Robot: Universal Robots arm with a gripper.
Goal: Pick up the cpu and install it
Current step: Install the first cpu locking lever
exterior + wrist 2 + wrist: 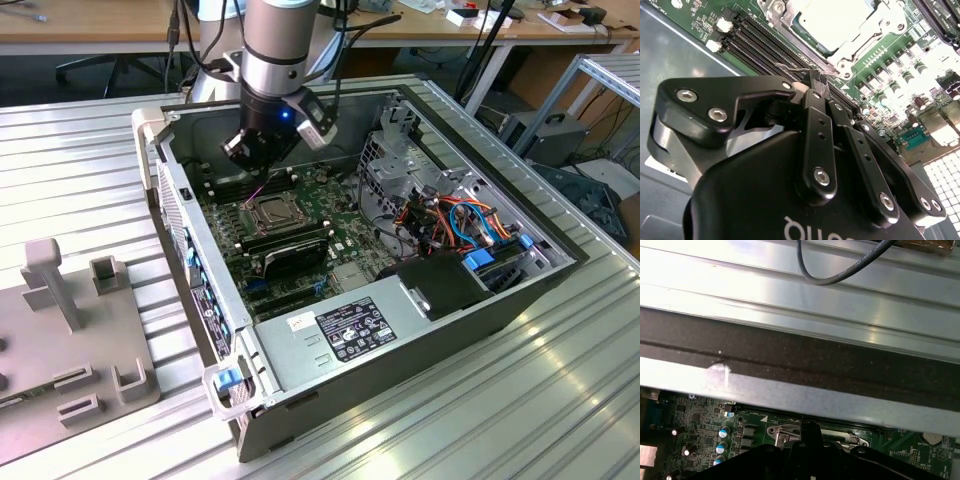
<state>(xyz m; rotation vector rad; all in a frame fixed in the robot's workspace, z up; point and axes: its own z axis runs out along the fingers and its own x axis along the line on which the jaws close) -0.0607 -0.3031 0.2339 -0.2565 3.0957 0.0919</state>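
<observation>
Black two-finger claw (pixel 817 85) pressed together on thin wire socket lever (pixel 790 67); silver square cpu (pixel 832 20) seated in socket just beyond claw, latching apparently unfinished.

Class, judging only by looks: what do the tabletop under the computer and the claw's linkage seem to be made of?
Tabletop: probably bare aluminium, silvery, ribbed, with soft glare. Claw linkage: black, smooth, semi-matte, held by shiny metal screws; coated metal or plastic, the look leaves it open.
</observation>
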